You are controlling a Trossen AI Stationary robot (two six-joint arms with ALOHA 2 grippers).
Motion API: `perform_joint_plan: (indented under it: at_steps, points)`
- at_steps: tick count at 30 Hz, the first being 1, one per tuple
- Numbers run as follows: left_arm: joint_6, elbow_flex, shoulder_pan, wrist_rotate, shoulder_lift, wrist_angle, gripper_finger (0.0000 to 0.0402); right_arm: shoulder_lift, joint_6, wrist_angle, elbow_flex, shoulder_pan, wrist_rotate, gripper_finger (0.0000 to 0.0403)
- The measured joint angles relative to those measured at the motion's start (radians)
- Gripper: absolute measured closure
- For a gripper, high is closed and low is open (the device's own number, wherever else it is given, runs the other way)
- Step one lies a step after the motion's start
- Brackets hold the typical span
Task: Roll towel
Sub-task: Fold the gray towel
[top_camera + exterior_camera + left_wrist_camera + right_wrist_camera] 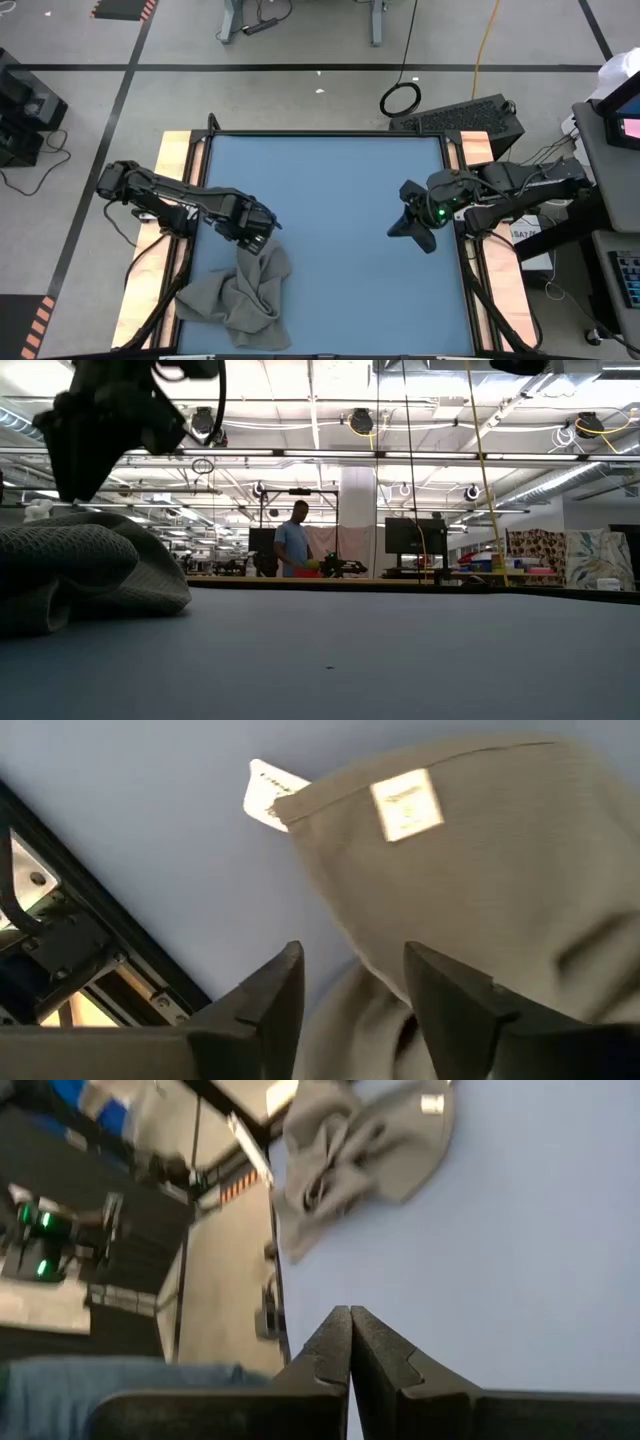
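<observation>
The dark grey towel (245, 290) lies crumpled in a heap at the near left of the blue table (330, 180), resting on its folds. Two white tags (405, 805) show at its far edge. My left gripper (258, 232) points down just over the towel's far end, open, with cloth and bare table in the gap between its fingers (350, 990). In the low view it hangs close above the heap (80, 560). My right gripper (410, 225) is shut and empty in the air over the table's right part, and the towel (350, 1150) lies far off in its wrist view.
Bare blue tabletop stretches from the towel to the right edge and the far edge. Wooden side rails (175, 160) and a black frame border the table. A person (293, 540) stands far back in the room beyond the table.
</observation>
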Motion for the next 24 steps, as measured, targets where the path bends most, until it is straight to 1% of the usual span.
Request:
perform_joint_plan:
  at_steps: [2, 5, 10, 12, 16, 18, 20, 22, 24]
  points:
    - [0.018, -0.035, 0.02, 0.019, 0.001, 0.024, 0.0217, -0.003, -0.001, -0.03, 0.0, 0.021, -0.006, 0.0403]
    - [0.023, -0.086, 0.041, 0.044, 0.0, 0.124, 0.0217, -0.004, -0.002, -0.072, 0.0, 0.053, -0.006, 0.0403]
    - [0.025, -0.158, 0.052, 0.044, 0.0, 0.207, 0.0217, -0.003, -0.002, -0.098, 0.0, 0.081, -0.003, 0.0403]
    - [0.025, -0.187, 0.052, 0.044, 0.0, 0.202, 0.0217, -0.004, -0.002, -0.098, 0.0, 0.085, 0.004, 0.0403]
    - [0.025, -0.245, 0.051, 0.043, 0.0, 0.234, 0.022, -0.004, 0.032, -0.097, 0.0, 0.089, 0.072, 0.0403]
    - [0.029, -0.274, 0.05, 0.043, 0.0, 0.281, 0.0231, -0.004, 0.07, -0.082, 0.0, 0.088, 0.103, 0.0403]
    - [0.026, -0.304, 0.05, 0.046, 0.0, 0.372, 0.0248, -0.003, 0.103, -0.05, 0.0, 0.087, 0.128, 0.0403]
    - [0.052, -0.331, 0.05, 0.058, 0.0, 0.459, 0.0275, -0.002, 0.118, -0.019, 0.0, 0.087, 0.141, 0.0403]
    - [0.065, -0.344, 0.05, 0.056, 0.001, 0.501, 0.0312, -0.001, 0.119, 0.012, 0.0, 0.088, 0.167, 0.0403]
